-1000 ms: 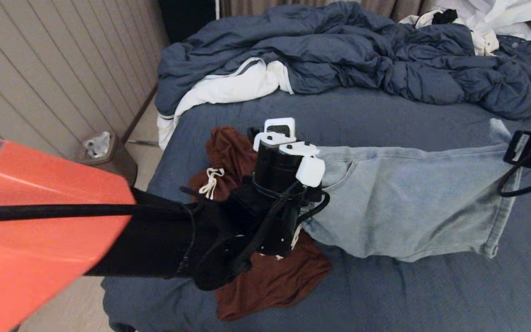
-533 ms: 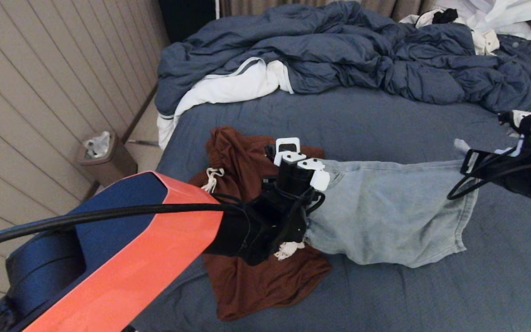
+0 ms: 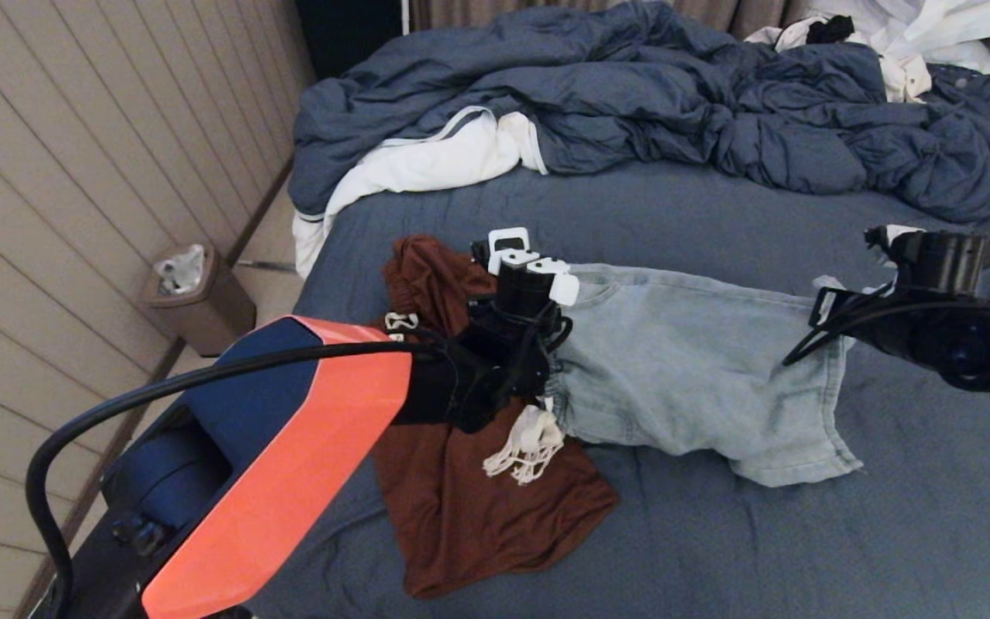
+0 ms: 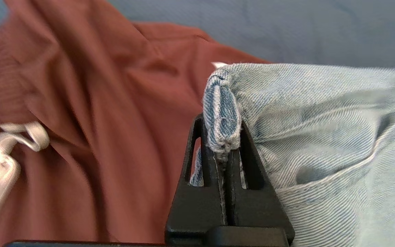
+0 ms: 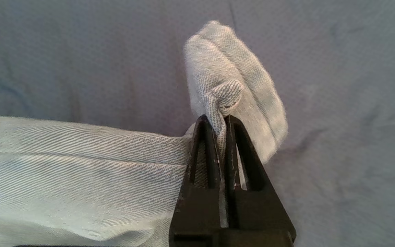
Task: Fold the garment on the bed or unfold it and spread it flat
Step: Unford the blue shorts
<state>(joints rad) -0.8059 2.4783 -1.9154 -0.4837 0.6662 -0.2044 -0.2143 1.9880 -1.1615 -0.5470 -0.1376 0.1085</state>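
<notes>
Left claw is clamping the jeans at the waistband corner; the rust garment is lying under and beside it on the bed. Right claw is pinching the jeans' hem corner, its tips closed on the cloth, with bare sheet beyond it. Between the two claws the jeans are sagging onto the bed. Beyond both claws, the duvet is lying bunched.

A slate-blue bed is seen with a rumpled blue duvet heaped at its far end. Nearer than the duvet, light denim jeans are laid partly over a rust-brown garment beside them.
</notes>
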